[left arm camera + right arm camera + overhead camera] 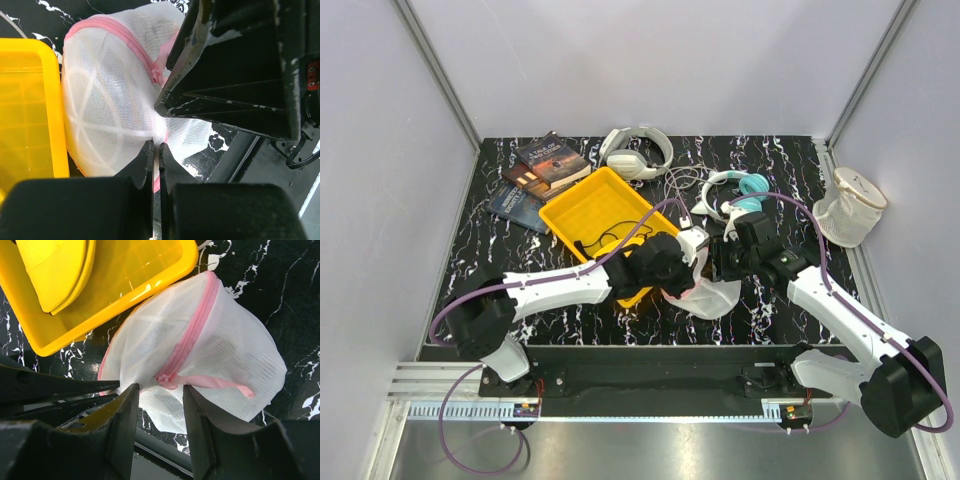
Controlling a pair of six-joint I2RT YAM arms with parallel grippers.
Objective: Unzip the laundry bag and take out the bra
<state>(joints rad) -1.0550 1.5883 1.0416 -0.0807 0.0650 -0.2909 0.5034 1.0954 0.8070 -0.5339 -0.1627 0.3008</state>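
Note:
The laundry bag (718, 297) is a white mesh dome with a pink rim and zipper, lying at the near middle of the table beside the yellow tray. My left gripper (156, 146) is shut on a pinch of the bag's mesh and pink rim. My right gripper (160, 390) stands open, and the pink zipper pull (169, 378) lies between its fingertips, just beyond them. The zipper (192, 330) runs closed over the laundry bag (225, 345). In the left wrist view one right finger (235, 75) looms over the bag (105, 100). The bra is in view.
The yellow tray (582, 205) holds a yellow bra (55, 270) with black straps. Behind it lie books (542, 168), white headphones (636, 152) and teal headphones (742, 190). A cream mesh bag (850, 206) stands at the right edge.

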